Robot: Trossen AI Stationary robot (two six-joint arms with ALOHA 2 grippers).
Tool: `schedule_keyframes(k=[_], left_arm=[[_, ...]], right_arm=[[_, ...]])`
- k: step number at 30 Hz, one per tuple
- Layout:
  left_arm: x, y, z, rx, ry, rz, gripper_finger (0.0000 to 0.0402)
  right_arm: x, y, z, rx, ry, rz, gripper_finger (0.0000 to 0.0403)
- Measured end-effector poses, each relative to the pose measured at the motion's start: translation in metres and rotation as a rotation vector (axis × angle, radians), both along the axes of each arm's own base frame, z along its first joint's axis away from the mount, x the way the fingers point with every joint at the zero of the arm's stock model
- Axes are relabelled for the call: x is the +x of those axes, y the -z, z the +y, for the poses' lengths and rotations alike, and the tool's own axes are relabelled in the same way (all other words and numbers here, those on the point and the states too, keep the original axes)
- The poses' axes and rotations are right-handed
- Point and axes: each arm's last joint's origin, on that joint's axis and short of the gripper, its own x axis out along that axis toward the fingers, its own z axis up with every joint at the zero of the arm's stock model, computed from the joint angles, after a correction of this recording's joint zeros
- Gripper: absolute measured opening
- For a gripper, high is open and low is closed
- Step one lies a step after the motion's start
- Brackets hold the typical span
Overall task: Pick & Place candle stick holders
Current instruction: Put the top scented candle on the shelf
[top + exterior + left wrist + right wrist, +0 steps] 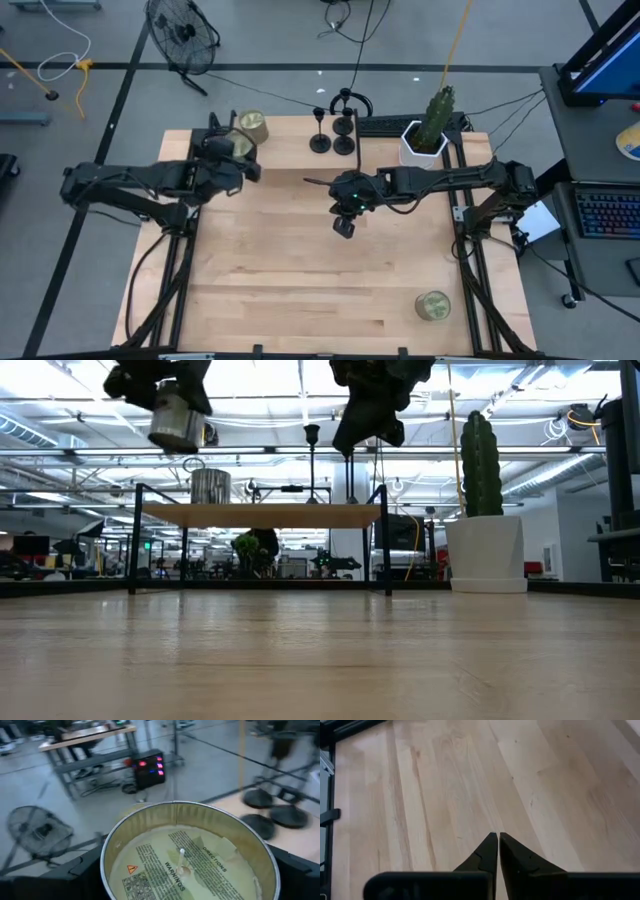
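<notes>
Three black candle stick holders [335, 135] stand on their round bases at the table's far edge, near the middle; their bases [272, 812] also show in the left wrist view. My left gripper [236, 152] is at the far left, shut on a metal candle tin [190, 855], which the low view shows raised off the table [178, 425]. My right gripper [343, 226] hangs over the middle of the table, shut and empty, its fingertips [497, 840] together above bare wood. My left gripper holds the candle tin by its round side wall, one finger [85, 870] on each side of it just below the rim [107, 852]. The tin is lifted clear of the table. Its open top, with the wax and wick, faces the wrist camera.
A second tin [250, 124] sits at the far left corner, and a third [432, 305] near the front right. A cactus in a white pot [425, 135] stands at the far right. A black keyboard lies along the far edge.
</notes>
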Motion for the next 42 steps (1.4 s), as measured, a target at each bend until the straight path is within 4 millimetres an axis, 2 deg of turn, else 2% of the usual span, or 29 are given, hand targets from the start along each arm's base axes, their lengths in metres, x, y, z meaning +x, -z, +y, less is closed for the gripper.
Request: schedule_keyframes(k=[7, 15, 20, 29, 31, 42], left_arm=[[0.004, 0.005, 0.013, -0.016, -0.082, -0.014, 0.0355], [0.016, 0.016, 0.016, -0.029, -0.108, -0.083, 0.0355], [0.027, 0.026, 0.016, -0.030, -0.076, -0.176, 0.0355], [0.046, 0.050, 0.020, 0.077, 0.025, -0.233, 0.0356], [0.048, 0.059, 0.024, 0.095, 0.013, -0.215, 0.0356], [0.077, 0.080, 0.054, 0.140, 0.047, -0.201, 0.0356]], right_arm=[[0.001, -0.001, 0.000, -0.002, -0.001, -0.018, 0.0011], [0.002, -0.001, 0.000, 0.000, 0.001, -0.021, 0.0011], [0.002, -0.001, 0.000, 0.000, 0.002, -0.020, 0.0011], [0.002, -0.001, -0.001, -0.017, 0.023, -0.020, 0.0011], [0.002, -0.001, -0.001, -0.017, 0.024, -0.020, 0.0011], [0.001, -0.001, -0.001, -0.032, 0.043, -0.019, 0.0011]])
